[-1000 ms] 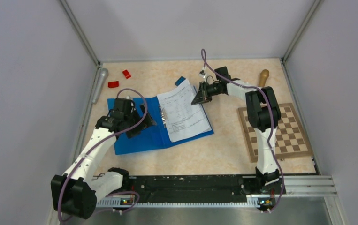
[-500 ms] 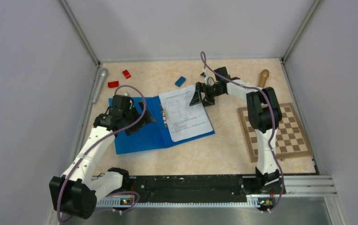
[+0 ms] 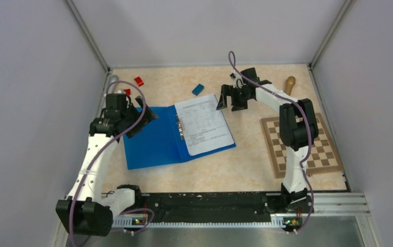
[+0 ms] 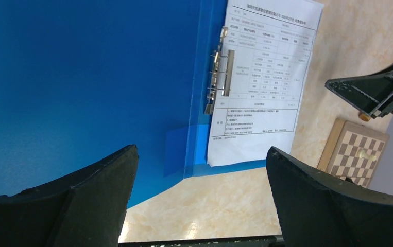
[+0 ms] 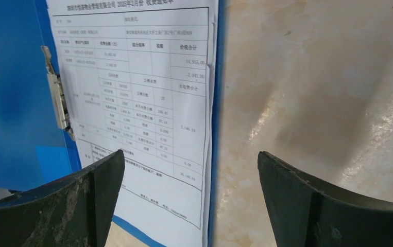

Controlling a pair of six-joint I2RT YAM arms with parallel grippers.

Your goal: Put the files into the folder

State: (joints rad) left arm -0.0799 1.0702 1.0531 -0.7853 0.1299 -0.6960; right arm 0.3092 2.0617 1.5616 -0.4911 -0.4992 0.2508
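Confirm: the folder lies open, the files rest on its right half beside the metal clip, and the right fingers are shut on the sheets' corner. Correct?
Not the last part. The right wrist view shows the right gripper open, its fingers spread wide and holding nothing. The rest stands: the folder lies open, the files on its right half beside the metal clip.

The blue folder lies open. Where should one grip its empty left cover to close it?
Likely the outer left edge of the cover, approached from the left by the left gripper. The cover lies flat and hinges at the clip side, so that free edge lifts.
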